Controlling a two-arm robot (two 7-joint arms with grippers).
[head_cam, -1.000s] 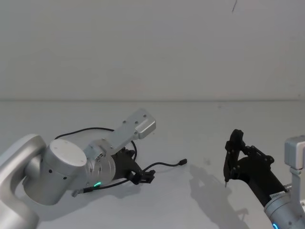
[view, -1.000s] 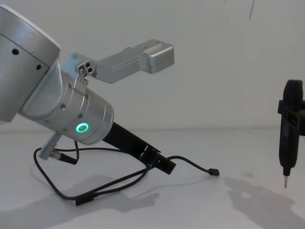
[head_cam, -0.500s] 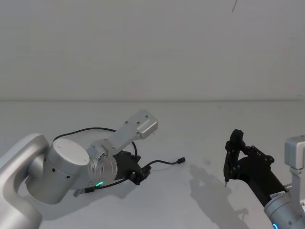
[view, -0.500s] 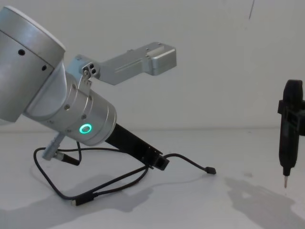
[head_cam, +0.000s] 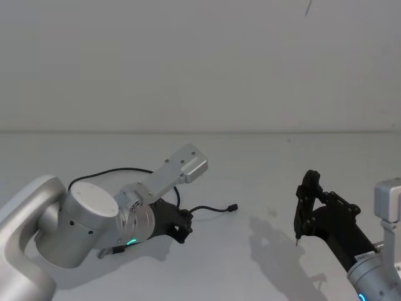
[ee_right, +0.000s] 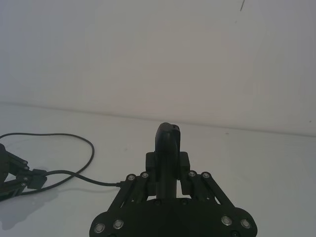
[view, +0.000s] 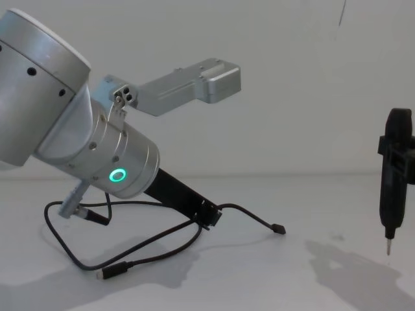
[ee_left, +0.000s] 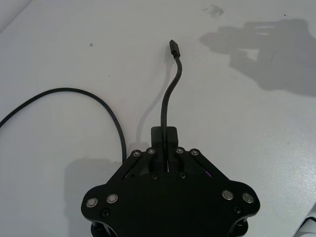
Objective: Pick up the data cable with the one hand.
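one left gripper (ee_left: 164,134) clamped on the data cable (ee_left: 163,113), plug (ee_left: 173,48) just beyond; right gripper (ee_right: 168,167) clamped on pen tool (view: 392,175)

Before you lies a plain white surface (head_cam: 263,169) that meets a bare pale wall (head_cam: 188,63) along a straight line, and a thin dark line (head_cam: 307,7) slants down from the wall's top edge. On your right a black pen-shaped tool (view: 391,175) hangs upright, its thin metal tip (view: 388,247) pointing down over the surface, with a soft grey shadow (view: 350,265) just beside and below it. You can also see a small dark speck (head_cam: 289,139) near the surface's far edge.
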